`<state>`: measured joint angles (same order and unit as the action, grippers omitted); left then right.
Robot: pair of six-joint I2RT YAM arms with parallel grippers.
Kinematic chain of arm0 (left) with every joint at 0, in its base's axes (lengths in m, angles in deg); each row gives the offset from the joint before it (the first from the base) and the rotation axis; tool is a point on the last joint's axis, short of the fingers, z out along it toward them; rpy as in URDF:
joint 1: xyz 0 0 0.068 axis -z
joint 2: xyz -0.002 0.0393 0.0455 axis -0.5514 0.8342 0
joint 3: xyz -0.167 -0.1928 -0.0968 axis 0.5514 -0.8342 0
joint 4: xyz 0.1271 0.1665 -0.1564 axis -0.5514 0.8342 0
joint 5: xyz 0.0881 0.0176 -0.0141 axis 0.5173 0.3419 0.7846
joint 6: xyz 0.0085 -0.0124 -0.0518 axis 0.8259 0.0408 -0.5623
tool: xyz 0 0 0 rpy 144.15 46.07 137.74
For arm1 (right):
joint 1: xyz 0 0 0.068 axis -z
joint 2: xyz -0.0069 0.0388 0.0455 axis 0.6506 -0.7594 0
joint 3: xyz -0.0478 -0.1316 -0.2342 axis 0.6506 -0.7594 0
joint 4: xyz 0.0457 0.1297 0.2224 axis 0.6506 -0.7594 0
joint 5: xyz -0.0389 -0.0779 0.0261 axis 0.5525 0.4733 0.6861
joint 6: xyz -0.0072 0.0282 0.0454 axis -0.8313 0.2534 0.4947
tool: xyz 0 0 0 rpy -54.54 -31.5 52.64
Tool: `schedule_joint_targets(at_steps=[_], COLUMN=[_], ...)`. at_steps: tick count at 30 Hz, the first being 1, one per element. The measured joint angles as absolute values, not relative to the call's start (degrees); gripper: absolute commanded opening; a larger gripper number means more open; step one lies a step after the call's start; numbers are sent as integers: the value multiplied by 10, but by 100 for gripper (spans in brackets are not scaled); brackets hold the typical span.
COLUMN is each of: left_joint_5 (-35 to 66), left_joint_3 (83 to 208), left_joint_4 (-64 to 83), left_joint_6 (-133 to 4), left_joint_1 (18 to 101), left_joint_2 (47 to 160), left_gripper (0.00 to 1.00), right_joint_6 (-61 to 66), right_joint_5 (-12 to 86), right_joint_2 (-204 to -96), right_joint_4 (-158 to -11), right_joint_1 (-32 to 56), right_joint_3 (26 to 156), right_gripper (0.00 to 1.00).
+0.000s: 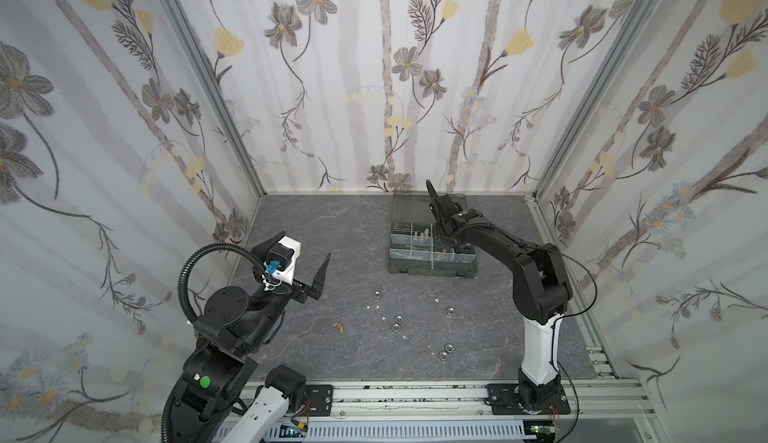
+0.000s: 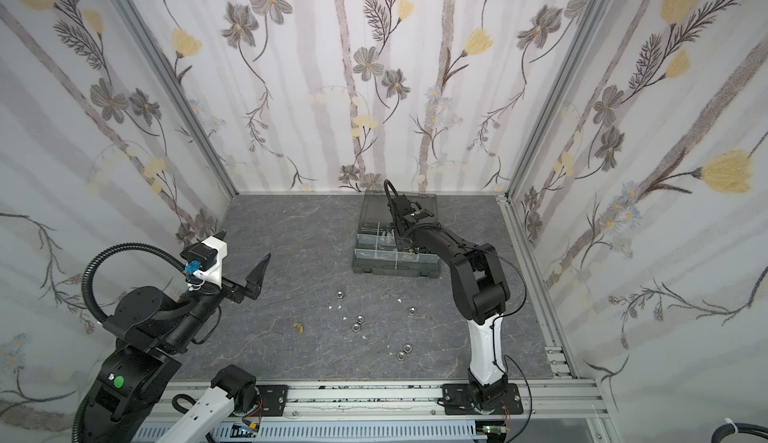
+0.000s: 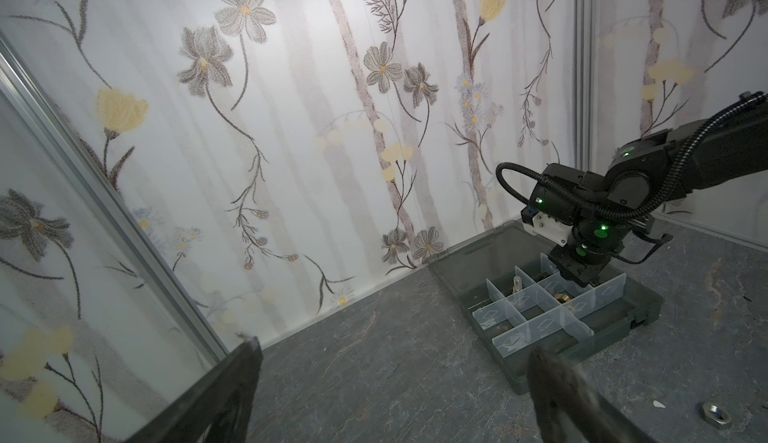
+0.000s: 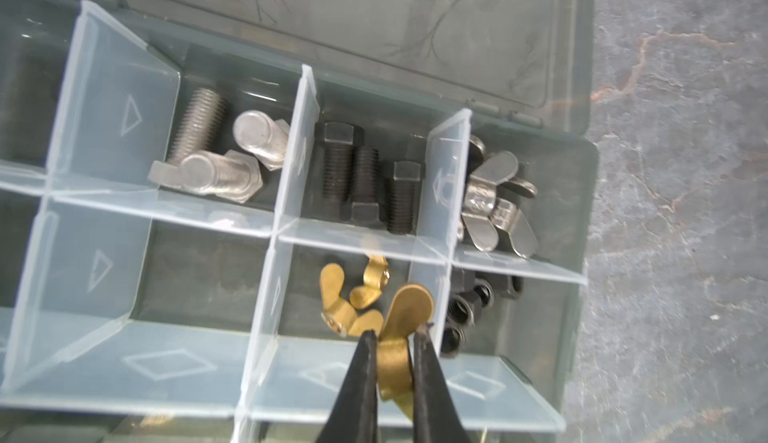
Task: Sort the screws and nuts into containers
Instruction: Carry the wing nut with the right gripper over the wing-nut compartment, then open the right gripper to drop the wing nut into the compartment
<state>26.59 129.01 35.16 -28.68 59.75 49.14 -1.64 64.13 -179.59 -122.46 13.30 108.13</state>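
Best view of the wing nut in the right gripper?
Right wrist: the brass wing nut is close-up, pinched in the right gripper. Both top views hide it behind the arm; left wrist shows only the gripper.

Dark grey organiser case (image 1: 432, 272) far, right of centre, lid open. Sorted by compartment: silver screws (image 4: 216, 158), black screws (image 4: 365, 179), silver wing nuts (image 4: 494, 204), black hex nuts (image 4: 469, 308), brass wing nuts (image 4: 353, 299). Held brass wing nut (image 4: 409, 308) pinched above those. Nearer, scattered: silver hex nuts (image 1: 396, 327), loose brass wing nut (image 1: 338, 327).
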Motion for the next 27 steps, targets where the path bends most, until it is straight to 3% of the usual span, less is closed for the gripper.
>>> schedule_joint_targets(at_steps=[12,27], left_joint_5=[258,230], left_joint_3=[1315,1339], left_joint_4=[382,458], left_joint_6=[-291,-316], left_joint_1=[606,641], left_joint_2=[500,495], left_gripper=[100,100], right_joint_6=[-34,-59], right_joint_5=[627,594], right_joint_2=[-1832,-1832], right_joint_4=[-1199,-1215], right_joint_1=[133,132], right_joint_3=[1101,1124], right_gripper=[19,47])
